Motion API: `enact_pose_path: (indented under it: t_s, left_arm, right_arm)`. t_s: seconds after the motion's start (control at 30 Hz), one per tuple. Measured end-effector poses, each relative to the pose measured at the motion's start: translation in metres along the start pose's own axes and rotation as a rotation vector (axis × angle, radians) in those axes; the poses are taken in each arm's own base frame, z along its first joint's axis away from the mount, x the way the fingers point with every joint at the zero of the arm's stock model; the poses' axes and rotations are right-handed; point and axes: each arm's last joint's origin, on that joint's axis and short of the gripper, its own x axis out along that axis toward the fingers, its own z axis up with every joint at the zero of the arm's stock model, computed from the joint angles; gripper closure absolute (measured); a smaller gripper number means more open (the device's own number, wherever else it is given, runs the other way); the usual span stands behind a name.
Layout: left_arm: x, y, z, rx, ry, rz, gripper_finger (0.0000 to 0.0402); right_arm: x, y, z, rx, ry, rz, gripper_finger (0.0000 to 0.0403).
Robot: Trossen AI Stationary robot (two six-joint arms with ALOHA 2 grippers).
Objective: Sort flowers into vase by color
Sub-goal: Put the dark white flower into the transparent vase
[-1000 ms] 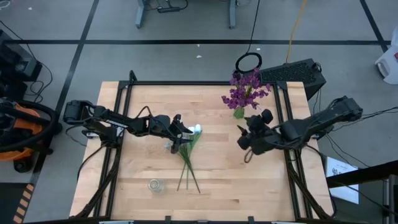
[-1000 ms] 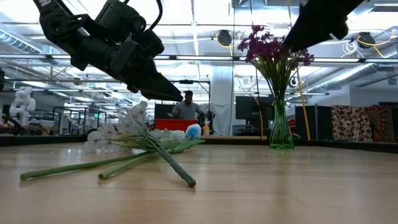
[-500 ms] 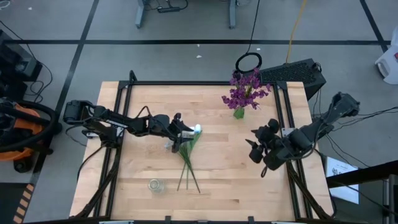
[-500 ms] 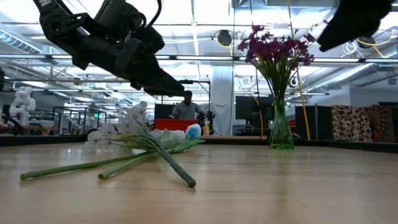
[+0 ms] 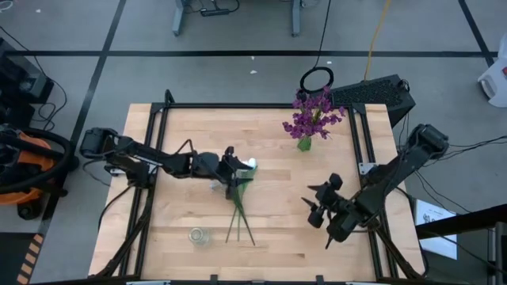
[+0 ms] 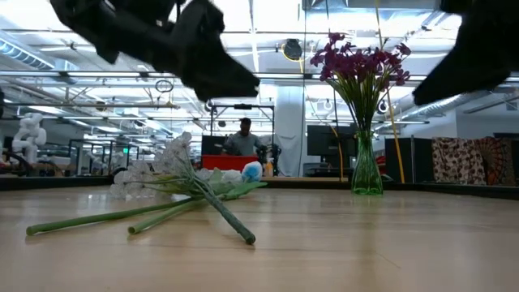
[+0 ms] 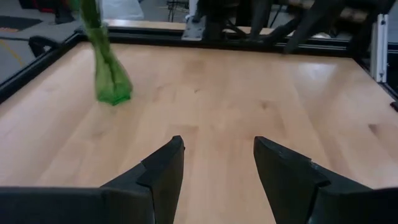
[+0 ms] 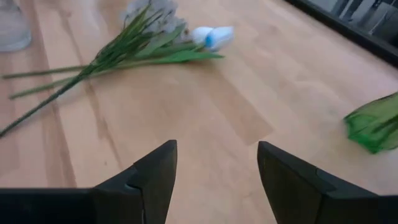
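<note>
The purple flowers (image 5: pixel 312 117) already stand in the green vase (image 5: pixel 304 143) in the upper right of the overhead frame, so by the look of it that colour is sorted. What is left lies in a loose bunch near the middle of the table (image 5: pixel 277 229): white flowers (image 5: pixel 222 184) and a pale blue one (image 5: pixel 250 165), their green stems (image 5: pixel 239 218) fanning toward the lower edge of the frame. A small clear glass vase (image 5: pixel 197 235) stands at the lower left of the table with nothing in it, and it is probably meant for one of the remaining colours. The left gripper (image 5: pixel 230 168) sits over the blossom end of the bunch, just left of centre; its jaws are spread and nothing is between them. The right gripper (image 5: pixel 315 207) hangs over bare wood at the lower right, well apart from both the bunch and the green vase, jaws also spread and holding nothing. I judge the task roughly halfway, with the whole lying bunch still to be placed
</note>
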Motion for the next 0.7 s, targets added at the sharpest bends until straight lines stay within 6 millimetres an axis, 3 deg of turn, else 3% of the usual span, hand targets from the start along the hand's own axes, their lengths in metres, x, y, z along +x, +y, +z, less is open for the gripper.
enact_pose_path:
  t_s: [0.27,0.57,0.7]
  left_arm:
    - [-0.003,-0.050,0.019,0.042,0.019,0.055,0.0201]
    - [-0.014,-0.083,0.012,-0.099,0.026,0.073,0.0201]
    - [-0.019,-0.092,0.006,-0.137,0.058,0.085,0.0201]
  right_arm:
    - [0.028,0.025,-0.031,0.062,-0.007,0.007,0.0188]
    - [0.056,0.054,-0.059,0.155,-0.036,0.068,0.0188]
    - [0.064,0.066,-0.062,0.240,-0.068,0.126,0.0188]
